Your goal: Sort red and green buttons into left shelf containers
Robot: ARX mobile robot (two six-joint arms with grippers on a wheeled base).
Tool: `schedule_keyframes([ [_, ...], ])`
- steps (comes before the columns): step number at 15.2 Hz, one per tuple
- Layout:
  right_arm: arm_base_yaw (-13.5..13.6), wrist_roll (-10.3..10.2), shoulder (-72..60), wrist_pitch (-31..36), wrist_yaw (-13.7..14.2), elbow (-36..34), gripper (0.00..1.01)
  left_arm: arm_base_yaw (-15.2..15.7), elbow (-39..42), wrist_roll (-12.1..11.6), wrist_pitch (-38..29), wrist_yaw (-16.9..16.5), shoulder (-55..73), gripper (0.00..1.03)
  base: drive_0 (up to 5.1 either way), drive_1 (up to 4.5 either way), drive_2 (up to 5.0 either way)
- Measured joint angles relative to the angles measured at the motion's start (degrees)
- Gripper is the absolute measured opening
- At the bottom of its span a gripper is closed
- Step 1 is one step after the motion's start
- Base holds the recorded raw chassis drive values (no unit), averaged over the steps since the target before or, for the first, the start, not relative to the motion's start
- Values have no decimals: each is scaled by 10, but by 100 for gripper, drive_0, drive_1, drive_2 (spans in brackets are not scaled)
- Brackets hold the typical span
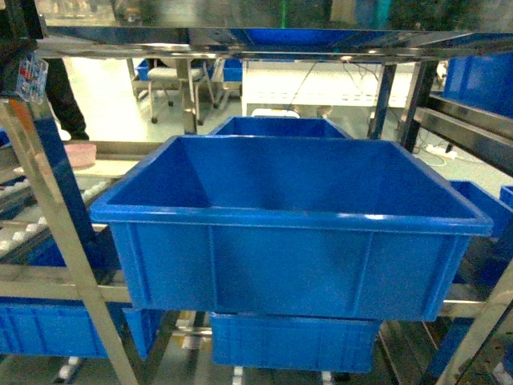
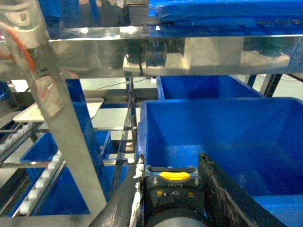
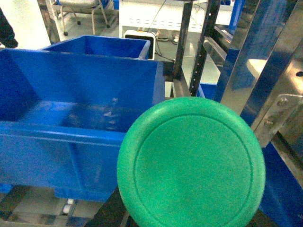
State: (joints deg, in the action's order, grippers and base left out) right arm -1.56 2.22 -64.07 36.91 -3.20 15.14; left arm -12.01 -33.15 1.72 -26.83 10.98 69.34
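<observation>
Carrying the green button in the right gripper; left gripper clamping a yellow-capped switch; blue bin holding nothing visible yet.

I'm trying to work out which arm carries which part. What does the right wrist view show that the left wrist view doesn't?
Only the right wrist view shows the green button, its round cap filling the foreground close to the camera, beside the bin's outer wall; the gripper itself is mostly hidden behind it. Only the left wrist view shows the left gripper with a black block between its fingers, a yellow piece on top, printed TOP; no red cap is visible. Both show the large blue bin, with a second blue bin behind it.
</observation>
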Motion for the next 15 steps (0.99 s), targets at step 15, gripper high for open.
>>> schedule_keyframes([
  [15,62,4,-115,26,15,44,27,1,0,0,0,0,3,28,124,125,-226],
])
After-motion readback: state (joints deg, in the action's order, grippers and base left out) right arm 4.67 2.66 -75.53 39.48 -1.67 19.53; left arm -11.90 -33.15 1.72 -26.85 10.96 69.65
